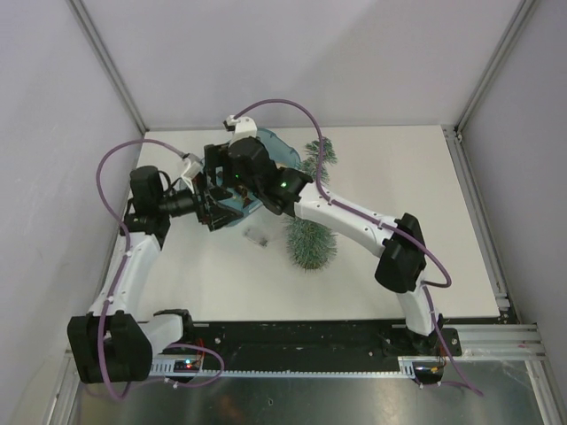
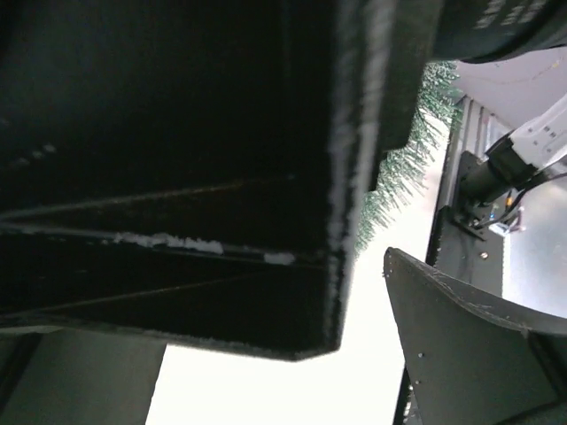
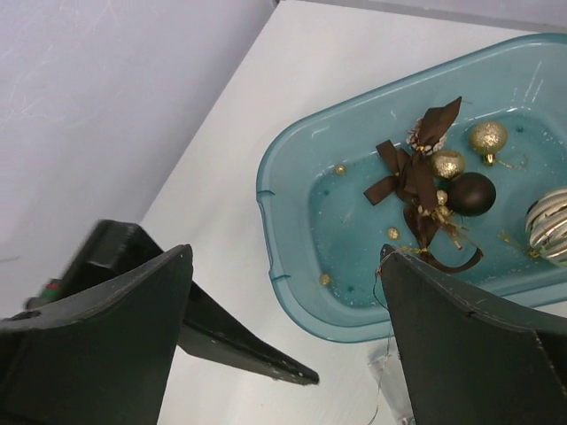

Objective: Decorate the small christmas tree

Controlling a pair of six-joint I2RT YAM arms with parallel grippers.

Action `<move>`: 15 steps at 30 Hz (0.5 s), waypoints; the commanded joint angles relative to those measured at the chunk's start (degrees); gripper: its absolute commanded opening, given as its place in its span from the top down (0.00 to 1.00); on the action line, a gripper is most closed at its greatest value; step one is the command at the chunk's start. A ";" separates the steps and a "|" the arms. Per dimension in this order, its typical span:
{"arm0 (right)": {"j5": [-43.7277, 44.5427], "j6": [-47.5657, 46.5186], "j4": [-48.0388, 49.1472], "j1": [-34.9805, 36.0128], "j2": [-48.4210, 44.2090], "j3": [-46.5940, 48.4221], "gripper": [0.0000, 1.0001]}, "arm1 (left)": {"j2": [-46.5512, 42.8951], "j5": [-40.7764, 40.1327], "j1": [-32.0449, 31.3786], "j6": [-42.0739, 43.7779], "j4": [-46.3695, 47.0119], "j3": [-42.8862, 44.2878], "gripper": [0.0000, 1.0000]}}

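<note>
Right gripper (image 3: 285,257) is over the near corner of the teal tub (image 3: 263,186), and its 2 fingers (image 3: 106,336) are spread wide with nothing between them, touching nothing. Through that gap I can see down into the tub: a brown ribbon bow (image 3: 412,173), a dark bauble (image 3: 470,193), 2 gold baubles, 1 (image 3: 488,137) above the other (image 3: 448,164), and a striped one (image 3: 549,223) cut by the frame edge.

From above, the left gripper (image 1: 210,199) is in close at the tub's left side, right up by the right wrist. Its own camera is mostly blocked by a big dark shape flecked with white; I can't tell what that is. 1 finger (image 2: 469,345) shows far out at the right of that view with bright table beside it, so that hand looks spread as well, and I see nothing in it.

The small christmas tree (image 1: 310,243) is lying flat on the white table (image 1: 399,177), just right of the tub, wide end toward the arms, tip toward the far wall. The right forearm crosses over its middle. No ornament on what shows. A small clear scrap (image 1: 257,237) lies on the table in front of the tub.
</note>
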 commanded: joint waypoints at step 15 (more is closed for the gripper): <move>-3.22 3.13 2.92 0.45 -2.86 0.15 0.10 | 0.21 -10.66 -3.64 -31.07 27.92 -8.03 0.50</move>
